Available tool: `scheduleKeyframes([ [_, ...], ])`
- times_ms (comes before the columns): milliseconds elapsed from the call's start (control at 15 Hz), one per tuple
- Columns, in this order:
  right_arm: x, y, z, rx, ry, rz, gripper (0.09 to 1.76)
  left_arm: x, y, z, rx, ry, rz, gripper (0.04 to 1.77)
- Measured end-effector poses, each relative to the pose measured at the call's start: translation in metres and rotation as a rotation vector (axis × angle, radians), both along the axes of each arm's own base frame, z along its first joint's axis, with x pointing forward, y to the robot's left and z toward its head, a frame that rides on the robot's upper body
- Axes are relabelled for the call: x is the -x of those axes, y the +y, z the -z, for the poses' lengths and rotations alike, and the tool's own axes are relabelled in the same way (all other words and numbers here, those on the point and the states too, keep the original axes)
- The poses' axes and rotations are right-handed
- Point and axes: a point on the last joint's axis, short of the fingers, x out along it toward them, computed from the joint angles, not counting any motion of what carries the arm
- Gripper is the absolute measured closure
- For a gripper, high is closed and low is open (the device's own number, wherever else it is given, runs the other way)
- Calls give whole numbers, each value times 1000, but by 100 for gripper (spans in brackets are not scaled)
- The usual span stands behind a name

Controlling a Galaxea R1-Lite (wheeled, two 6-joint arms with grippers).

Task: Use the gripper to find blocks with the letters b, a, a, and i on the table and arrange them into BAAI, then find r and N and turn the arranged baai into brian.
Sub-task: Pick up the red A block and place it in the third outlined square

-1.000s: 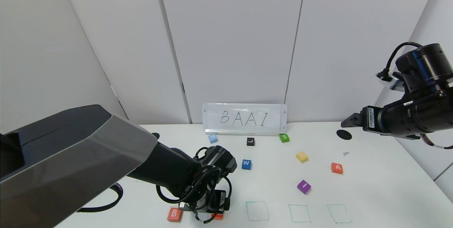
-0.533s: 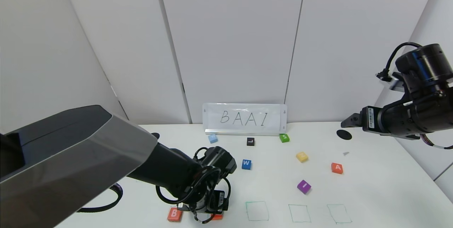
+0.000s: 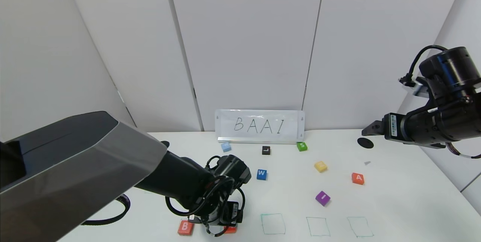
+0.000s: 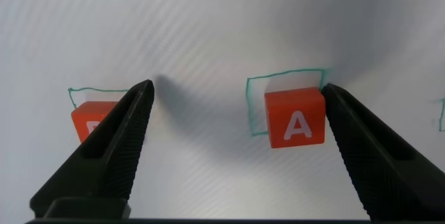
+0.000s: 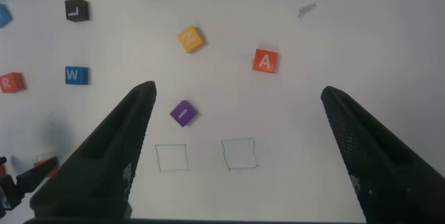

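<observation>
orange-red blocks (image 3: 185, 227): 4 | purple: 1 | left gripper (image 4: 236, 113), right gripper (image 5: 236, 106): fingers apart

From the head camera, the left hand (image 3: 216, 224) is mostly covered by its own black wrist and cables. The small orange-red square block with a white A (image 3: 230, 229) shows only one corner under it. In the left wrist camera, one black finger (image 4: 111, 147) covers half of the orange-red square block marked B (image 4: 90, 117). The letter on the pale blue square block (image 3: 225, 146) is too faint to read.
</observation>
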Motion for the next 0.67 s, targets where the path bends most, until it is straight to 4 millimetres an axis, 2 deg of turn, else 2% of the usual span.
scheduleKeyframes([
  [667,0,0,0,0,-1,1,14,7,2,-8,-2,2,11,9],
])
